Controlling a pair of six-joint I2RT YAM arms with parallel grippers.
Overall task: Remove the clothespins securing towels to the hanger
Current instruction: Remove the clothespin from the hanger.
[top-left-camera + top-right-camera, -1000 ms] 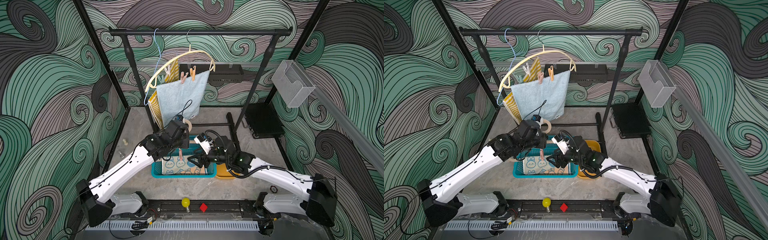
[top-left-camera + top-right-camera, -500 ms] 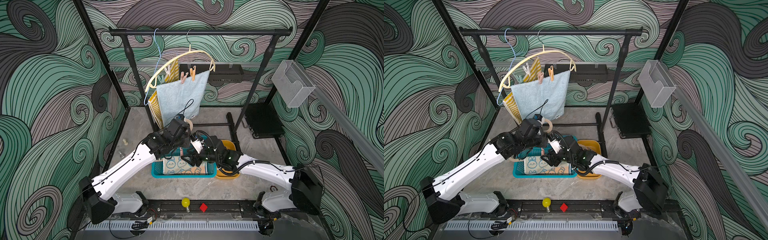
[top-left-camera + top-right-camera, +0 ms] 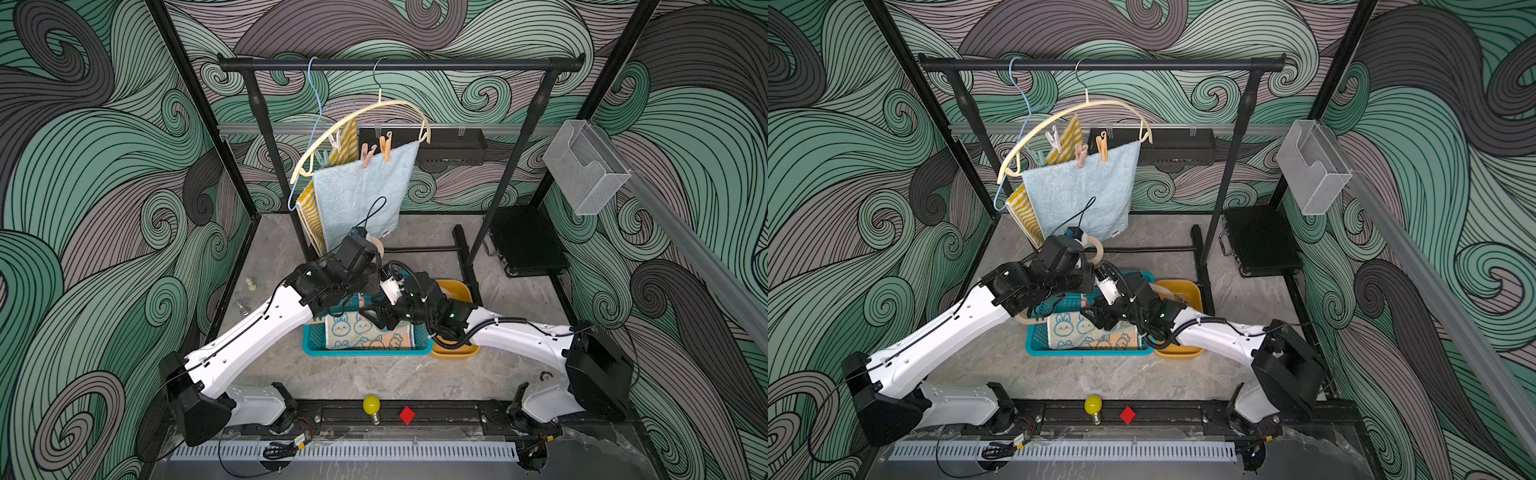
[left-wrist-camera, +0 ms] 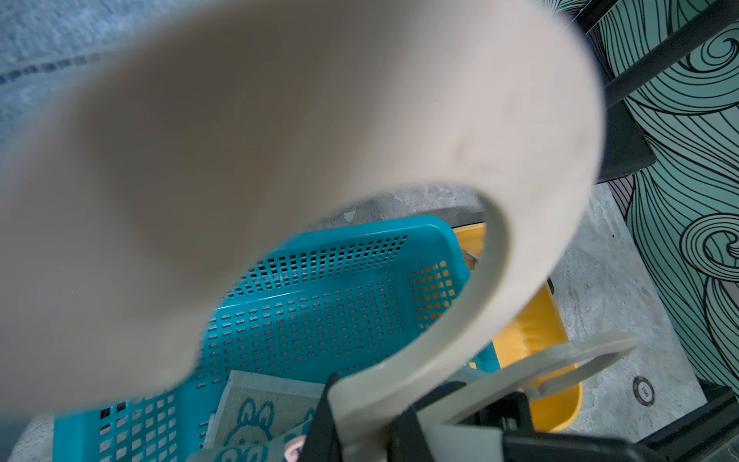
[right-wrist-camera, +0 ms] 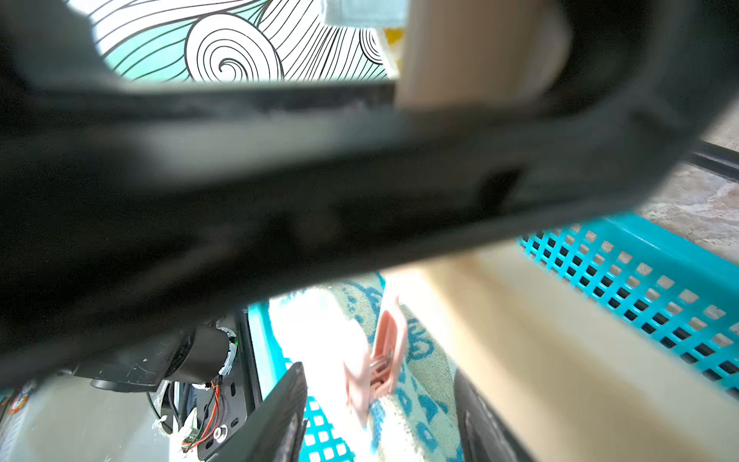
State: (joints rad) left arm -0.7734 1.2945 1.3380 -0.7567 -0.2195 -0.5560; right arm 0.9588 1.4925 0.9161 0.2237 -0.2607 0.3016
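Note:
Over the teal basket (image 3: 365, 352), my left gripper (image 4: 368, 424) is shut on a beige hanger (image 4: 460, 120). The bunny-printed towel (image 3: 357, 332) lies in the basket, and a pink clothespin (image 5: 380, 360) is clipped on its upper edge. My right gripper (image 5: 380, 420) is open, one finger on each side of that clothespin and neither touching it. On the black rail a cream hanger (image 3: 361, 112) carries the light-blue towel (image 3: 361, 195) with a pink clothespin (image 3: 366, 154) and an orange clothespin (image 3: 385, 146). A blue wire hanger (image 3: 318, 108) holds the yellow striped towel (image 3: 349, 137) with a white clothespin (image 3: 336, 139).
A yellow bowl (image 3: 457, 353) touches the basket's right side, under my right forearm. The rack's black post (image 3: 469, 257) stands just behind it. A black case (image 3: 528, 241) lies at the back right. A yellow bulb (image 3: 371, 404) and a red cube (image 3: 407, 414) sit by the front rail.
My right gripper has moved left over the basket to the pink clothespin, and its jaws have narrowed. The left gripper has kept hold of the beige hanger, almost still.

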